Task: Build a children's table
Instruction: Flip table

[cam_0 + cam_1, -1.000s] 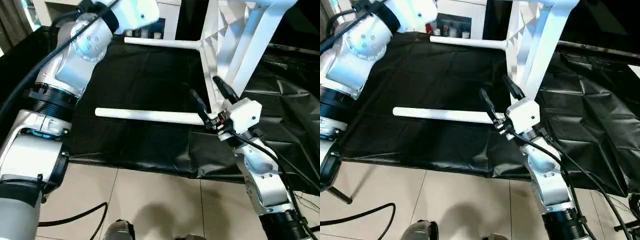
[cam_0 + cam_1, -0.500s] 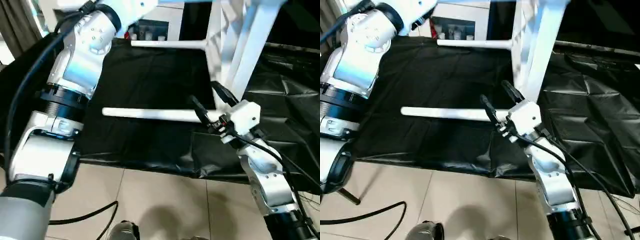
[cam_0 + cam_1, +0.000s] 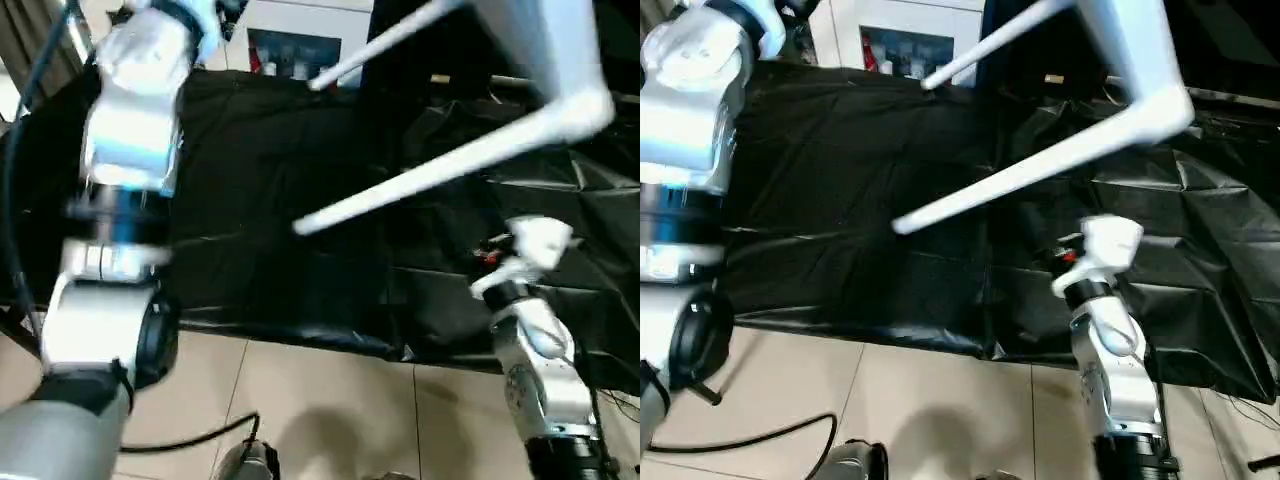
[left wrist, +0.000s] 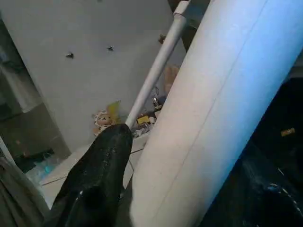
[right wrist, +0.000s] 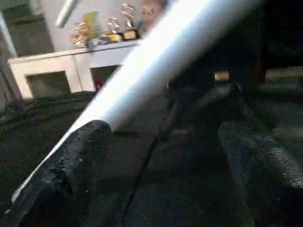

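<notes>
Bright, heavy motion blur, possibly glare

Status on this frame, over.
Left gripper clamped on a table leg. Right gripper open, holding nothing. Children's table tilted, off the black cloth. Nothing blocking.

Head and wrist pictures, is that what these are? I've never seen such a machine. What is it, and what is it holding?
Yes. The two wide pictures come from twin cameras in a humanoid robot's head, looking down past its silver left arm and right arm. The other two come from a camera on each wrist, looking along that hand's black fingers. Below is a work table under a black cloth. The white tubes are legs of a children's table, tilted up in the air. In the left wrist picture a finger lies against a thick leg, so the left jaws seem to grip it. The right jaws stand open, holding nothing.
</notes>
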You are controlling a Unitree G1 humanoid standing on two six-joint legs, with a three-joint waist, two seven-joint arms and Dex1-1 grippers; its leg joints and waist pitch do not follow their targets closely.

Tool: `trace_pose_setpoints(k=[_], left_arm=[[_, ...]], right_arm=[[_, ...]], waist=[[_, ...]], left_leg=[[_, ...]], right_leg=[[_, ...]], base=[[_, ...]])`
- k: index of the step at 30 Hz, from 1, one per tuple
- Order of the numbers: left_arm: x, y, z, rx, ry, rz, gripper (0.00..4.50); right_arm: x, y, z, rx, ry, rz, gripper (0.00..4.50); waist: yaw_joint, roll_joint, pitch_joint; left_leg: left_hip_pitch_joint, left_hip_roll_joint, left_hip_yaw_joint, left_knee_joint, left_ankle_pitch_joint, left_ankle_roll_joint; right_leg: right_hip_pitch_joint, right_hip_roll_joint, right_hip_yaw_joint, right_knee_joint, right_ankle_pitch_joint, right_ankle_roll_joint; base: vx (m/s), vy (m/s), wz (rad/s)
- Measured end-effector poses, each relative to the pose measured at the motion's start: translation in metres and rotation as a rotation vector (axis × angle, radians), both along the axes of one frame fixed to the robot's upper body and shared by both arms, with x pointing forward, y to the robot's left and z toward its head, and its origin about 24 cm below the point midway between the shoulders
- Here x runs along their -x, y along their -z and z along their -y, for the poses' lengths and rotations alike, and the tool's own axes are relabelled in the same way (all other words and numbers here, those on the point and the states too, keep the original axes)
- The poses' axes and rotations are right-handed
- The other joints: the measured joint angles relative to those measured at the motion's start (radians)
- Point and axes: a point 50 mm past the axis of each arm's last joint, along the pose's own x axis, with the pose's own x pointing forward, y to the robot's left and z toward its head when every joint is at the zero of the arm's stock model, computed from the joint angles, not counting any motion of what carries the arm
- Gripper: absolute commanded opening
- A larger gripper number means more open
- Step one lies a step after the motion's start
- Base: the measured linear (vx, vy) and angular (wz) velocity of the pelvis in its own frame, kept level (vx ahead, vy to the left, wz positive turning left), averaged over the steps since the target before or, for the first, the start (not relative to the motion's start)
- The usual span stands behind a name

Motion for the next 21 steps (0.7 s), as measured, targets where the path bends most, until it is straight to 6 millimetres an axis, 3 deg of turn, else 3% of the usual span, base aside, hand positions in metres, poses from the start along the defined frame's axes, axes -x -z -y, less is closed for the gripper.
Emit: trace_pose_setpoints(k=[3, 7, 12, 16, 17, 21], left_arm=[[0.002, -0.001, 0.000, 0.001, 0.001, -0.005, 2.52], [0.004, -0.002, 0.001, 0.001, 0.004, 0.001, 2.52], [0.006, -0.003, 0.001, 0.006, 0.004, 0.003, 2.52], [0.008, -0.004, 0.000, 0.009, 0.002, 0.002, 2.52], [0.009, -0.004, 0.000, 0.009, 0.000, 0.002, 2.52], [0.009, -0.004, 0.000, 0.014, -0.010, 0.006, 2.51]], right_arm=[[-0.013, -0.003, -0.004, -0.098, -0.021, -0.022, 4.50], [-0.033, -0.021, -0.018, -0.157, -0.113, 0.009, 4.50], [-0.055, -0.027, -0.023, -0.208, -0.156, -0.007, 4.50], [-0.066, -0.034, -0.025, -0.248, -0.159, 0.000, 4.15], [-0.070, -0.034, -0.026, -0.262, -0.156, -0.006, 3.88], [-0.073, -0.035, -0.028, -0.278, -0.158, 0.004, 3.72]], waist=[[-0.004, 0.000, 0.000], [-0.006, 0.000, 0.000], [-0.010, -0.001, 0.001], [-0.009, -0.003, 0.002], [-0.010, -0.004, 0.002], [-0.010, -0.006, 0.004]], left_leg=[[-0.002, 0.000, 0.000, 0.000, 0.000, 0.000], [-0.005, 0.000, 0.000, 0.000, 0.000, 0.000], [-0.008, 0.000, 0.003, 0.000, 0.001, 0.003], [-0.008, 0.000, 0.004, -0.001, 0.001, 0.003], [-0.008, 0.000, 0.005, -0.001, 0.001, 0.003], [-0.009, 0.000, 0.007, -0.001, 0.001, 0.003]], right_leg=[[-0.001, 0.000, 0.000, -0.002, 0.000, 0.000], [-0.004, 0.000, -0.001, -0.001, 0.001, 0.000], [-0.007, -0.001, 0.000, -0.001, 0.001, 0.000], [-0.008, -0.002, 0.000, -0.002, 0.001, 0.000], [-0.009, -0.002, 0.001, -0.002, 0.001, 0.000], [-0.010, -0.002, 0.001, -0.001, 0.001, 0.000]], base=[[0.000, 0.000, 0.00], [0.000, 0.000, 0.00], [0.000, 0.000, 0.00], [0.000, 0.000, 0.00], [0.000, 0.000, 0.00], [0.000, 0.000, 0.00]])
